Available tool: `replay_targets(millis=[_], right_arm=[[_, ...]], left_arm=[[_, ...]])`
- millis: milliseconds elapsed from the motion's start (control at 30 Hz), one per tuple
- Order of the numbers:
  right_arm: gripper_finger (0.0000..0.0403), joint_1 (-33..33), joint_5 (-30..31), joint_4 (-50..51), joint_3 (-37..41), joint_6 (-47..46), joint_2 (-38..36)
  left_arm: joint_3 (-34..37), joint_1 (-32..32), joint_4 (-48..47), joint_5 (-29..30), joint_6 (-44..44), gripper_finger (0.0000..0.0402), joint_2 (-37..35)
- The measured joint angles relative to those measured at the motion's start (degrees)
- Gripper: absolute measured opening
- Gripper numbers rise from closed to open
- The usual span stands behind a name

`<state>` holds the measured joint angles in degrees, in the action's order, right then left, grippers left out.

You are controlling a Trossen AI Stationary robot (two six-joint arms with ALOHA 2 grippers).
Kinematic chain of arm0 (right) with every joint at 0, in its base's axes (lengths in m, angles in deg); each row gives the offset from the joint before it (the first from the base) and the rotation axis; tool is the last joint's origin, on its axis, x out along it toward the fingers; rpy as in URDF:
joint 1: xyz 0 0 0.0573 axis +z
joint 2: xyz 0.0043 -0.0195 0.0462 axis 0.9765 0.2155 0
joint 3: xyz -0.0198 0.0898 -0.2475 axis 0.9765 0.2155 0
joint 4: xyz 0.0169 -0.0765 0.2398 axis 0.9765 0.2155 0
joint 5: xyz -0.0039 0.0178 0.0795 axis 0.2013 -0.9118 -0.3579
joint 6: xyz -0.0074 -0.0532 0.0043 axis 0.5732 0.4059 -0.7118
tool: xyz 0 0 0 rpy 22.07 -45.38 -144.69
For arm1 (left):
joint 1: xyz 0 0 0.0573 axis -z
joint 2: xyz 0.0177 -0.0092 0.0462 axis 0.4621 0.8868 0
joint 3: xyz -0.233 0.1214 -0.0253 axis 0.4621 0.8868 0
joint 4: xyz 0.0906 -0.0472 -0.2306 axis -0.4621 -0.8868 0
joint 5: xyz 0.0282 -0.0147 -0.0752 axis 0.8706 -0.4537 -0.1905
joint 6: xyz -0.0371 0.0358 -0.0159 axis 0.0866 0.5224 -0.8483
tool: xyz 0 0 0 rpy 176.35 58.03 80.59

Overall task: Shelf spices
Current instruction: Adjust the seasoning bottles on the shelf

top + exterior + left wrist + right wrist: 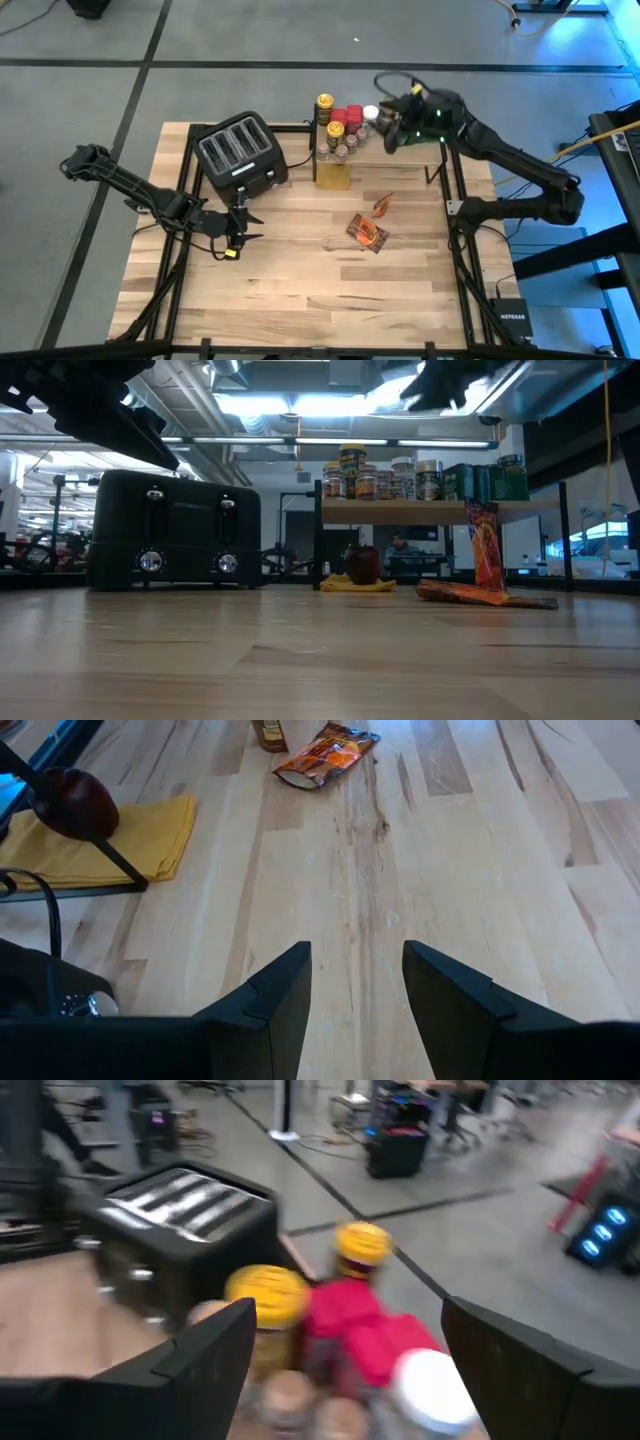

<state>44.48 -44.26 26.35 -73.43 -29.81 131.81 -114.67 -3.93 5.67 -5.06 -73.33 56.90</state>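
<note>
While the right gripper (385, 128) hovers, fingers apart and seemingly empty, above spices (345, 125) clustered on the shelf (440, 511), the next move calls for fetching the foil packets (367, 232) lying on the worktop (300, 280).

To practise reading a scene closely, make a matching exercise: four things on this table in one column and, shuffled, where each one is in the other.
1. toaster
2. foil packet
3. yellow cloth
4. right gripper

A. lying flat on the open tabletop
B. above the jars on the shelf
C. under the shelf
D. left of the shelf

Pairs: 1-D, 2-A, 3-C, 4-B
</note>
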Motion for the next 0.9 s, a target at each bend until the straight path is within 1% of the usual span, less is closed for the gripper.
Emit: replay_targets(millis=[100,233,333,467,567,700,800,900], right_arm=[[0.0323,7.61,4.19,0.81,-0.07,-1.00,-1.09],[0.0324,17.23,8.00,3.60,-0.07,-2.69,-0.96],[0.0324,23.80,11.89,4.63,-0.07,-3.77,-0.33],[0.0324,31.01,17.13,5.71,-0.02,-5.98,0.24],[0.0324,35.34,18.95,5.78,-0.04,-8.10,0.38],[0.0324,39.28,20.63,6.20,-0.02,-10.39,0.80],[0.0324,40.72,21.86,7.19,-0.02,-12.07,1.43],[0.0324,40.63,21.41,7.98,0.59,-15.31,2.57]], left_arm=[[0.00,-0.01,0.01,0.01,-0.01,0.0153,0.00],[0.00,0.00,0.99,-0.01,0.30,0.0153,0.00],[0.00,0.00,1.37,-0.03,0.38,0.0153,0.00],[0.00,-0.01,1.38,-0.02,0.93,0.0153,0.00],[0.00,-0.02,2.29,0.02,1.02,0.0153,0.00],[0.00,-0.07,6.53,0.08,2.15,0.0153,0.01],[0.00,-0.68,10.38,0.51,4.67,0.0153,0.00],[0.00,-2.32,15.80,1.00,8.72,0.0153,0.00]])
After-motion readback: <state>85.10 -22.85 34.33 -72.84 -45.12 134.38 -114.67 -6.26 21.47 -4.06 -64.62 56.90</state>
